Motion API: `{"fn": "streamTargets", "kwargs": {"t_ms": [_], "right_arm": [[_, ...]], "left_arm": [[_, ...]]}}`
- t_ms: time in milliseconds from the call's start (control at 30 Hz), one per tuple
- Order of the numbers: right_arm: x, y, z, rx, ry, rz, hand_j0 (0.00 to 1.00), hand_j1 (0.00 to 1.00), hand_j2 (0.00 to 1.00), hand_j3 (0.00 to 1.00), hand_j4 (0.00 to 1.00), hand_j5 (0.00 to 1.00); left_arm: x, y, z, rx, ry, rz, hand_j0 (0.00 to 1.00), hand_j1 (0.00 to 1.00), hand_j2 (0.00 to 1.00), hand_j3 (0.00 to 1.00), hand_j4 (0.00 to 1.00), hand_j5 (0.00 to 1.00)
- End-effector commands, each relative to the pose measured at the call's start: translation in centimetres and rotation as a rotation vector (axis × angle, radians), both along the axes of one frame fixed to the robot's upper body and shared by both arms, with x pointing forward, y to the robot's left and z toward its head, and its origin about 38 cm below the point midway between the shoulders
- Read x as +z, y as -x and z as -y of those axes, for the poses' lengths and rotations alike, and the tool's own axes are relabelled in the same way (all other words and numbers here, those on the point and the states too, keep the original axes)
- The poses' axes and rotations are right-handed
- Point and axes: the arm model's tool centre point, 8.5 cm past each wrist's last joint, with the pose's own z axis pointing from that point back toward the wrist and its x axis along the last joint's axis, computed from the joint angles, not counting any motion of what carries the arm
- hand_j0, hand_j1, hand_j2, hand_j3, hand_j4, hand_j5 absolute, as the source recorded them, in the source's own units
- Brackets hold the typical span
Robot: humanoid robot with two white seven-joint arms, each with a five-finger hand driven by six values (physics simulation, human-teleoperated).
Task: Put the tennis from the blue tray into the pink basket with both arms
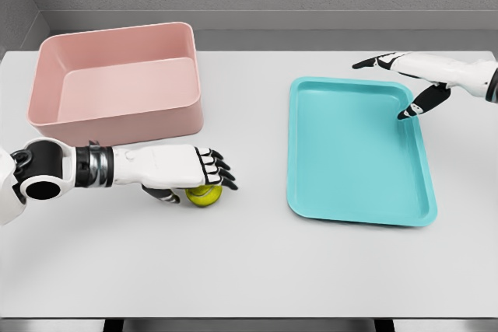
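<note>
One tennis ball (205, 195) sits on the white bench (249, 270), just in front of the one pink basket (117, 83) and well left of the one blue tray (354, 149). The left robot hand (187, 172) lies over the ball with fingers still open, reaching past it, thumb beneath; whether the ball is lifted off the bench cannot be told. The right robot hand (405, 87) hovers over the tray's far right corner, fingers spread, holding nothing.
</note>
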Motion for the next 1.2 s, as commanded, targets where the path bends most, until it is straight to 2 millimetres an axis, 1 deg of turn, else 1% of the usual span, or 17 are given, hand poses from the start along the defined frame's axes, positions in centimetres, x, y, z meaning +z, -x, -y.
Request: {"fn": "streamTargets", "kwargs": {"t_ms": [0,67,167,267,300,367,600,667,767,867,900,1000,1167], "right_arm": [[0.0,-0.1,-0.2,0.000,-0.011,-0.001,1.00,1.00,1.00,1.00,1.00,1.00],[-0.5,0.1,-0.6,0.008,-0.016,-0.011,1.00,1.00,1.00,1.00,1.00,1.00],[-0.1,0.2,0.4,-0.011,-0.014,-0.003,1.00,1.00,1.00,1.00,1.00,1.00],[-0.1,0.2,0.5,-0.015,-0.015,-0.003,1.00,1.00,1.00,1.00,1.00,1.00],[0.2,0.1,0.8,-0.024,-0.020,0.006,1.00,1.00,1.00,1.00,1.00,1.00],[0.2,0.0,1.5,-0.046,-0.023,0.003,1.00,1.00,1.00,1.00,1.00,1.00],[0.1,-0.1,1.4,-0.045,-0.023,0.001,1.00,1.00,1.00,1.00,1.00,1.00],[0.2,0.0,1.4,-0.044,-0.023,0.002,1.00,1.00,1.00,1.00,1.00,1.00],[0.2,-0.1,1.4,-0.044,-0.024,0.003,1.00,1.00,1.00,1.00,1.00,1.00],[0.2,0.0,1.5,-0.047,-0.022,0.003,1.00,1.00,1.00,1.00,1.00,1.00],[0.2,0.0,1.5,-0.045,-0.023,0.002,1.00,1.00,1.00,1.00,1.00,1.00],[0.2,0.0,1.5,-0.045,-0.023,0.003,1.00,1.00,1.00,1.00,1.00,1.00],[0.2,0.0,1.5,-0.045,-0.023,0.002,1.00,1.00,1.00,1.00,1.00,1.00]], "left_arm": [[0.0,0.0,0.0,0.002,0.004,-0.002,0.84,0.84,0.84,0.84,0.84,0.84],[-0.1,0.0,0.0,0.001,0.002,-0.005,0.83,0.83,0.83,0.83,0.83,0.83],[-0.1,0.1,0.0,0.000,0.001,-0.006,0.82,0.82,0.82,0.82,0.82,0.82],[-0.2,0.2,0.1,-0.003,0.004,-0.009,0.76,0.76,0.76,0.76,0.76,0.76],[-0.2,0.2,0.1,-0.004,0.001,-0.010,0.76,0.76,0.76,0.76,0.76,0.76],[-0.2,0.2,0.0,-0.003,0.002,-0.010,0.74,0.74,0.74,0.74,0.74,0.74],[-0.3,0.2,-0.1,-0.003,0.001,-0.013,0.70,0.70,0.70,0.70,0.70,0.70],[-0.5,0.3,-0.1,-0.002,0.000,-0.017,0.67,0.67,0.67,0.67,0.67,0.67],[-0.5,0.4,-0.3,-0.001,0.000,-0.017,0.66,0.66,0.66,0.66,0.66,0.66],[-0.4,0.3,-0.3,-0.003,0.001,-0.016,0.60,0.60,0.60,0.60,0.60,0.60],[-0.3,0.4,-0.4,-0.007,0.001,-0.013,0.54,0.54,0.54,0.54,0.54,0.54],[-0.2,0.3,-0.5,-0.004,0.003,-0.012,0.50,0.50,0.50,0.50,0.50,0.50],[0.0,0.3,-0.4,-0.005,0.010,-0.012,0.50,0.50,0.50,0.50,0.50,0.50]]}}
